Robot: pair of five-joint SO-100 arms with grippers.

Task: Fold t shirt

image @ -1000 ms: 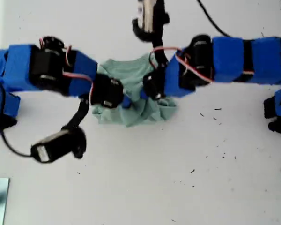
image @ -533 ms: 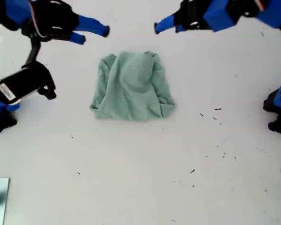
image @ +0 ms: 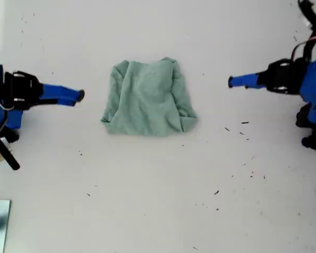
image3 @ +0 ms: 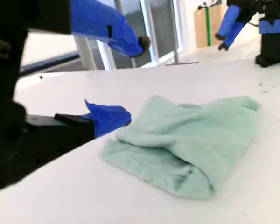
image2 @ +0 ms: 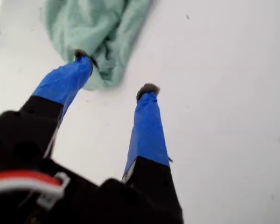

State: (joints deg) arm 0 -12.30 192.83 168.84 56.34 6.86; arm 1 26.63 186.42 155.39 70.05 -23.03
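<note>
my first gripper (image2: pixel 116 74) and my second gripper (image3: pixel 133 80) had let go, fingers spread and empty, and pulled back to opposite sides of the exterior view. beyond them the t shirt (image: pixel 147 97) lay bundled mid-table (image: pixel 200 200), untouched; folding looked about finished.

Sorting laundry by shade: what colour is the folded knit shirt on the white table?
The folded knit t shirt is pale sage green, plain; clearest in the exterior view.
</note>
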